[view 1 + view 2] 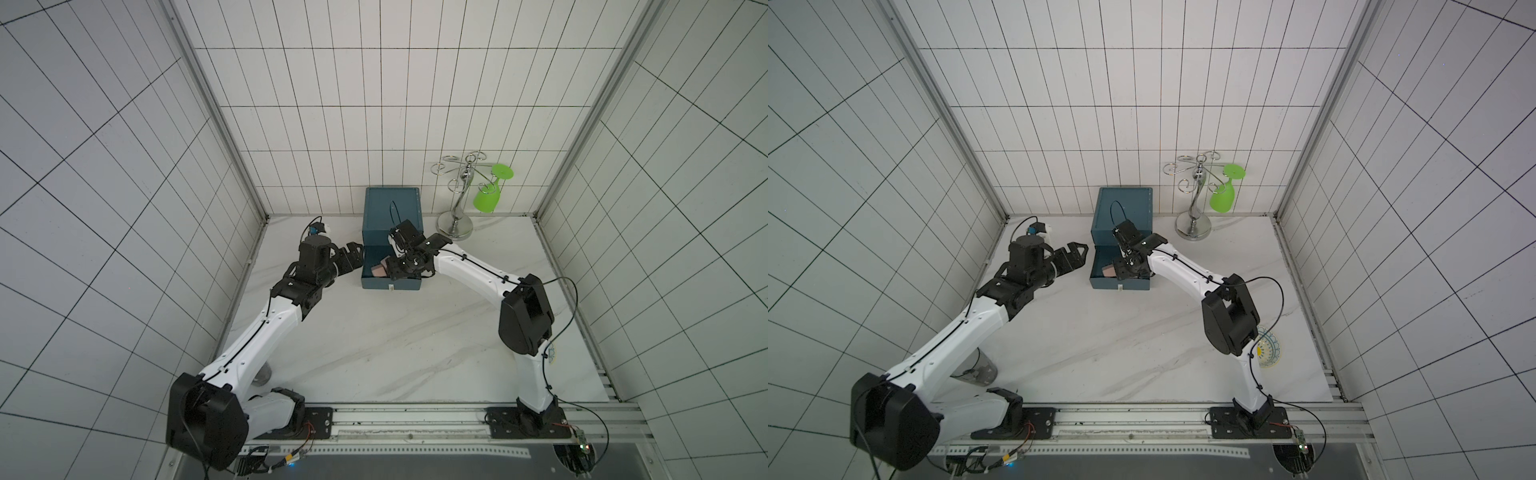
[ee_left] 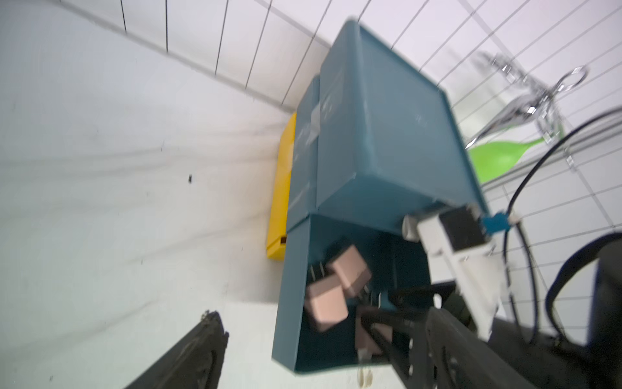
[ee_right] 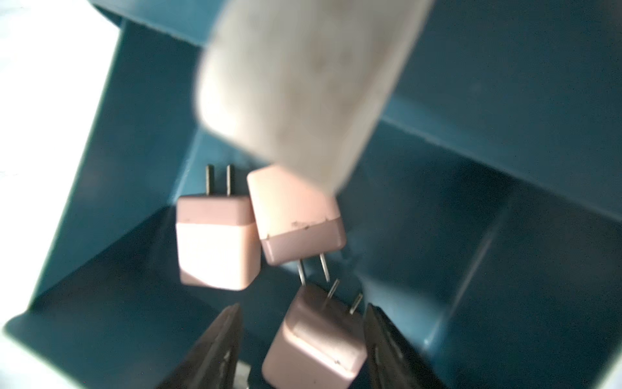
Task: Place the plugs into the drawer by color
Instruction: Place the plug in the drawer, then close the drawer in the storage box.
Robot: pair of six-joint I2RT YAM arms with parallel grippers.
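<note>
The teal drawer [image 1: 390, 284] [image 1: 1120, 285] stands pulled out at the foot of its cabinet [image 1: 390, 208]. Three pinkish-tan plugs lie inside it [image 3: 215, 249] [image 3: 292, 215] [image 3: 316, 343], and two show whole in the left wrist view [image 2: 350, 269] [image 2: 324, 306]. My right gripper [image 3: 303, 313] [image 1: 395, 272] reaches down into the drawer. Its jaws are open around the nearest plug, with a gap on one side. My left gripper [image 2: 321, 323] [image 1: 1075, 253] is wide open just beside the drawer's left wall [image 2: 289, 303] and holds nothing.
A chrome glass rack [image 1: 457, 208] with a green glass [image 1: 490, 191] stands right of the cabinet. A yellow box [image 2: 281, 202] sits under the cabinet. A clear cup [image 1: 980, 370] and a patterned plate [image 1: 1268, 351] lie under the arms. A blurred white shape [image 3: 303, 84] hides part of the drawer.
</note>
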